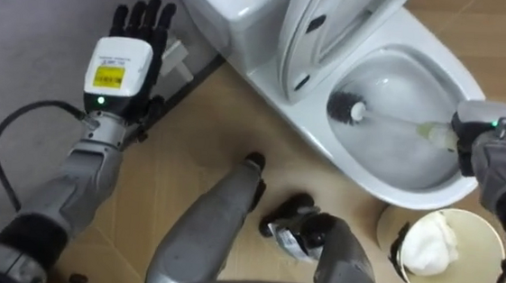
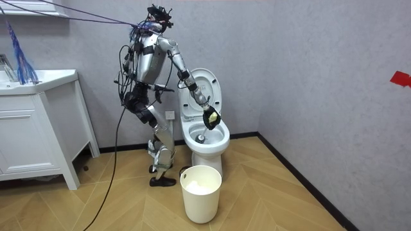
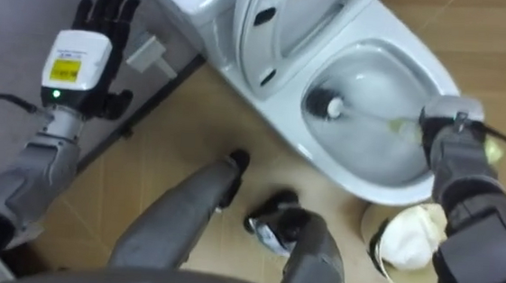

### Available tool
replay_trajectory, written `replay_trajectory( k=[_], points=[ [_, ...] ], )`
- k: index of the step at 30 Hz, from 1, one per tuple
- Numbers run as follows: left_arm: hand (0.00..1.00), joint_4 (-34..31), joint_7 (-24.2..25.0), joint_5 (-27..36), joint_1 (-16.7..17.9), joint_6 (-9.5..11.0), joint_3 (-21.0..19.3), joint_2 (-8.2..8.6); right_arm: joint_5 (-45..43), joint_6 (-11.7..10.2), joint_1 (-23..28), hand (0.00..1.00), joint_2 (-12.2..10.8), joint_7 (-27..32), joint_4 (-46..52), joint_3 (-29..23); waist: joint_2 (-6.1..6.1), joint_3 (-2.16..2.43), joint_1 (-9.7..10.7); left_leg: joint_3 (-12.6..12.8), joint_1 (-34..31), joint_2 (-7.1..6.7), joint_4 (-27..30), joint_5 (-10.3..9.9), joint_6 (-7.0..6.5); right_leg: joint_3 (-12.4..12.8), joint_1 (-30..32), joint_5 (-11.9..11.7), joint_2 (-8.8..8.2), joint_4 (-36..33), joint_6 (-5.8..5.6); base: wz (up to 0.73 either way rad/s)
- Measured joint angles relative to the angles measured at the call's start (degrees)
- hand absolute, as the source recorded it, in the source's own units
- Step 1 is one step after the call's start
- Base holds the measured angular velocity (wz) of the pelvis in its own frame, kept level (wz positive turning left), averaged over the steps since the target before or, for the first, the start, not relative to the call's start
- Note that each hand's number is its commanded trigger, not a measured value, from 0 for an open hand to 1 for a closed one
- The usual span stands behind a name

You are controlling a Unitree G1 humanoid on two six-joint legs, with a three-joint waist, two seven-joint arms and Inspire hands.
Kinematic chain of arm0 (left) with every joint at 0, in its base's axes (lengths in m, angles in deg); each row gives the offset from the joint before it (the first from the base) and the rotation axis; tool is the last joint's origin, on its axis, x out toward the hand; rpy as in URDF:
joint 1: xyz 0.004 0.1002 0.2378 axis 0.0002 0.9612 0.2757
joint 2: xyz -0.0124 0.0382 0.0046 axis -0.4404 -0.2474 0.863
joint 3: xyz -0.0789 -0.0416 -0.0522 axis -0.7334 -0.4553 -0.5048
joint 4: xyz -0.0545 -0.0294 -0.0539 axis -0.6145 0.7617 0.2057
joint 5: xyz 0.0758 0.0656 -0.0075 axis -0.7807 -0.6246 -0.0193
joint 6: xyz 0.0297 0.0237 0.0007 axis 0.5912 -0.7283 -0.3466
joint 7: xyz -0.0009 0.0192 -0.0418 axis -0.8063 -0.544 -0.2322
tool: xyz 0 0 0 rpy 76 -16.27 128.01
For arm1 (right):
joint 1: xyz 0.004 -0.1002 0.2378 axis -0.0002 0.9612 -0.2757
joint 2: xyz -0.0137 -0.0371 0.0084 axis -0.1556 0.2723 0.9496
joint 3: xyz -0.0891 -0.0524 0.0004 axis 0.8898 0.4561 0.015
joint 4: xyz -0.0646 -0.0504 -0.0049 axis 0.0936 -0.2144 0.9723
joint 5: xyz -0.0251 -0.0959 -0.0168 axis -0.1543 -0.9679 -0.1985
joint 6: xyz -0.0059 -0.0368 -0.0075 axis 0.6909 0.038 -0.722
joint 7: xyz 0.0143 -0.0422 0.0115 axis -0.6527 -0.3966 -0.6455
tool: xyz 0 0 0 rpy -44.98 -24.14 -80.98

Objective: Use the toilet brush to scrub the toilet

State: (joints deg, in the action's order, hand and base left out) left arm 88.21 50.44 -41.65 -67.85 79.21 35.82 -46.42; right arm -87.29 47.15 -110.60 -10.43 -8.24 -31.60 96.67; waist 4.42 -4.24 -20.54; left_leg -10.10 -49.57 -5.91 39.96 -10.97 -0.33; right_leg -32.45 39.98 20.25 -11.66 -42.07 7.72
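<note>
The right hand [image 1: 486,149] curls its fingers round the dark-bristled, pale-handled toilet brush [image 1: 349,108] to scrub the white ceramic toilet bowl [image 1: 396,168]; the left hand [image 1: 124,59] is held aside, fingers straight, empty.

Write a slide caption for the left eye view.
Right hand holds the brush in the toilet bowl; left hand is open.
</note>
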Motion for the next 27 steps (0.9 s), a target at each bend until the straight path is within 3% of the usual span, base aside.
replay_trajectory(
  k=[4,12,15,19,24,27],
  points=[
    [0.00,-1.4,0.0,-0.1,-0.3,0.2,0.0,-0.76,2.6,0.1,-3.4,1.00,-0.3,0.3,-4.4,0.4,0.05,-0.05,-0.3,-1.0,-1.7,-0.59,1.3,0.0,-0.03,-0.8,1.0,0.3,-0.42,-1.0,0.03,0.12],
    [0.00,-2.8,-1.3,0.1,-1.0,0.4,0.0,-1.15,5.2,-0.1,-4.3,1.00,-0.1,0.6,-4.7,0.4,1.30,-0.76,-0.2,-1.1,-3.1,-0.98,2.8,-0.3,-0.06,-1.0,2.1,1.0,-1.13,-2.7,0.17,0.04],
    [0.00,-3.1,-3.8,-0.1,-2.0,0.7,-0.1,-1.26,5.6,-0.1,-4.3,1.00,-0.1,0.7,-4.8,0.4,1.25,-0.77,-0.2,-1.4,-3.5,-0.93,3.5,-0.4,0.04,-1.2,2.2,1.0,-0.94,-3.0,0.22,0.00],
    [0.00,-3.4,-7.5,-0.2,-5.7,0.7,-0.4,-1.27,6.1,-0.2,-4.3,1.00,0.0,0.9,-5.2,0.4,1.15,-0.83,-0.4,-1.7,-3.8,-1.03,4.0,-0.3,0.04,-1.6,2.2,1.0,-1.12,-3.4,0.29,0.02],
    [0.00,-3.5,-9.5,-0.1,-7.2,0.8,-0.4,-1.25,7.6,-0.5,-4.3,1.00,0.1,1.2,-5.6,0.4,0.46,-1.29,-0.2,-1.5,-4.3,-1.05,5.2,-0.9,0.07,-1.8,2.3,1.4,-1.40,-4.2,0.13,-0.01],
    [0.00,-4.7,-11.0,-0.2,-8.3,1.1,-0.4,-1.20,8.8,-0.6,-4.3,1.00,0.0,1.2,-5.9,0.4,0.44,-1.30,-0.3,-1.2,-5.0,-1.04,5.7,-1.0,0.05,-1.7,3.2,1.6,-1.52,-4.8,0.01,-0.01]
  ],
)
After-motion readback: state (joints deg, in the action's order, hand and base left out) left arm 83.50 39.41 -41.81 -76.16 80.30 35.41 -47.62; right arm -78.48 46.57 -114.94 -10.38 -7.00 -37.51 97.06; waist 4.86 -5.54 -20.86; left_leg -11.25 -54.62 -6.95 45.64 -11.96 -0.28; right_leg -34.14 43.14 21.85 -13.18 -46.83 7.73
